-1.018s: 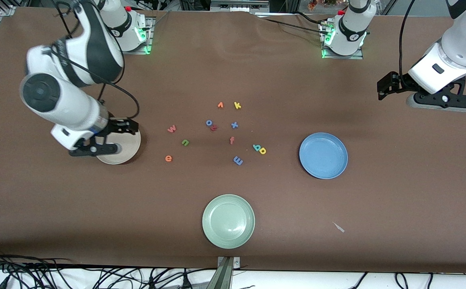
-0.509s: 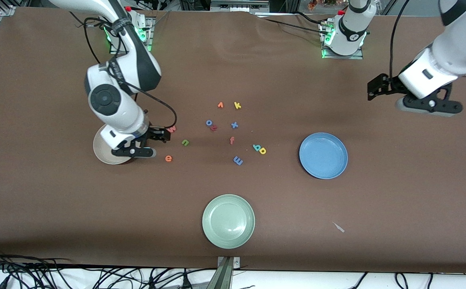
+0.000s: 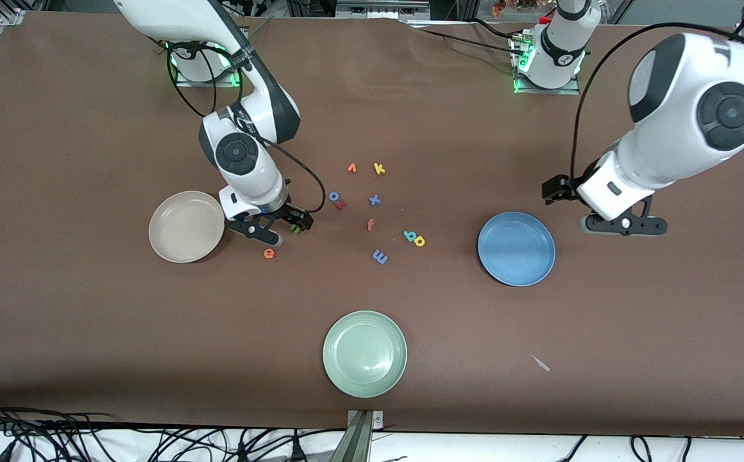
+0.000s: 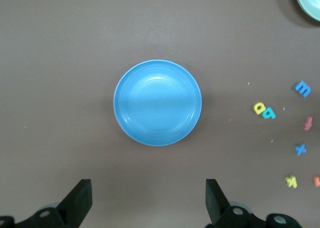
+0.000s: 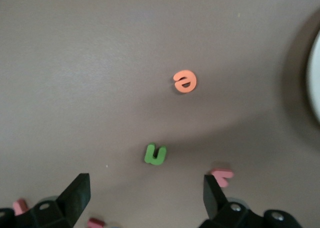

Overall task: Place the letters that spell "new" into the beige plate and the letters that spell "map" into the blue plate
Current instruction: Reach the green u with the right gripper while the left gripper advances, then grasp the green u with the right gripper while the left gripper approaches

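My right gripper (image 3: 270,230) hangs open over the table, empty, between the beige plate (image 3: 183,228) and the letter cluster. In the right wrist view its jaws (image 5: 145,200) stand wide, with the green n (image 5: 155,154) just ahead of them, the red-pink w (image 5: 221,177) beside one finger and the orange e (image 5: 185,81) farther off. The w is hidden under the arm in the front view; the n (image 3: 295,228) and e (image 3: 269,253) show. My left gripper (image 3: 624,224) is open and empty beside the blue plate (image 3: 516,249). Blue m (image 3: 380,256), yellow a (image 3: 419,241) and teal p (image 3: 409,235) lie between the plates.
A pale green plate (image 3: 364,353) sits nearer the front camera. Other letters lie scattered: orange v (image 3: 351,168), yellow k (image 3: 379,169), blue x (image 3: 374,200), blue o (image 3: 333,196), red z (image 3: 341,205), red f (image 3: 370,224). A small scrap (image 3: 541,363) lies near the front edge.
My right arm swung from over the beige plate to the n and w, uncovering the plate. My left arm came in from the table's end to the blue plate's side.
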`<act>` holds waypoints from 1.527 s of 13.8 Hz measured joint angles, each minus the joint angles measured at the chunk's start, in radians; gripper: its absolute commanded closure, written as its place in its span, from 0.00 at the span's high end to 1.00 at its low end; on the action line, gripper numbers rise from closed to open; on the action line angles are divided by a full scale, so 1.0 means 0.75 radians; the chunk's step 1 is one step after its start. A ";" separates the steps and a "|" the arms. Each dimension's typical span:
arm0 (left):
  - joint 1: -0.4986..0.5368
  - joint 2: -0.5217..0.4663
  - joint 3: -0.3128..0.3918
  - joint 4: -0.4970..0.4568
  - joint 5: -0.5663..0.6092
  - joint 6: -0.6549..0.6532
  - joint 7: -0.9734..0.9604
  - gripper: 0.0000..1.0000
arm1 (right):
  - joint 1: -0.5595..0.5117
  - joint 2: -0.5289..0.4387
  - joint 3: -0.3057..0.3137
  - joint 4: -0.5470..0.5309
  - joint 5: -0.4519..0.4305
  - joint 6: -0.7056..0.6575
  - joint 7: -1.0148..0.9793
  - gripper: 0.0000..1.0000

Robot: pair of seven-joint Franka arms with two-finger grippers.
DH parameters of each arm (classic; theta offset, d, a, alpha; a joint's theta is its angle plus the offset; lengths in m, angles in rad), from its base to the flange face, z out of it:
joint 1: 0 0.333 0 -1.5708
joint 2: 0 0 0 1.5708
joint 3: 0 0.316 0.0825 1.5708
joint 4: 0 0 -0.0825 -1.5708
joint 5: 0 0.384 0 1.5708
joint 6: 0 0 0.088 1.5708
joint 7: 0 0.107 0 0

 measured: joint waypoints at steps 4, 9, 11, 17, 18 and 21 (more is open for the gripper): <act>-0.064 0.078 -0.004 0.000 -0.002 0.115 -0.236 1.00 | 0.000 0.069 0.018 -0.113 0.000 0.235 0.152 0.99; -0.135 0.152 -0.006 0.001 -0.002 0.219 -0.485 1.00 | -0.001 0.104 0.027 -0.116 0.000 0.282 0.192 0.87; -0.154 0.181 -0.006 0.001 -0.002 0.260 -0.565 1.00 | -0.001 0.115 0.027 -0.116 0.000 0.293 0.194 0.79; -0.168 0.217 -0.008 0.001 -0.014 0.289 -0.670 1.00 | -0.002 0.138 0.026 -0.116 0.000 0.316 0.196 0.52; -0.169 0.218 -0.008 0.001 -0.050 0.297 -0.698 1.00 | -0.004 0.137 0.026 -0.115 0.000 0.316 0.195 0.47; -0.169 0.239 -0.005 0.000 -0.107 0.325 -0.783 1.00 | -0.008 0.136 0.025 -0.115 0.000 0.317 0.195 0.38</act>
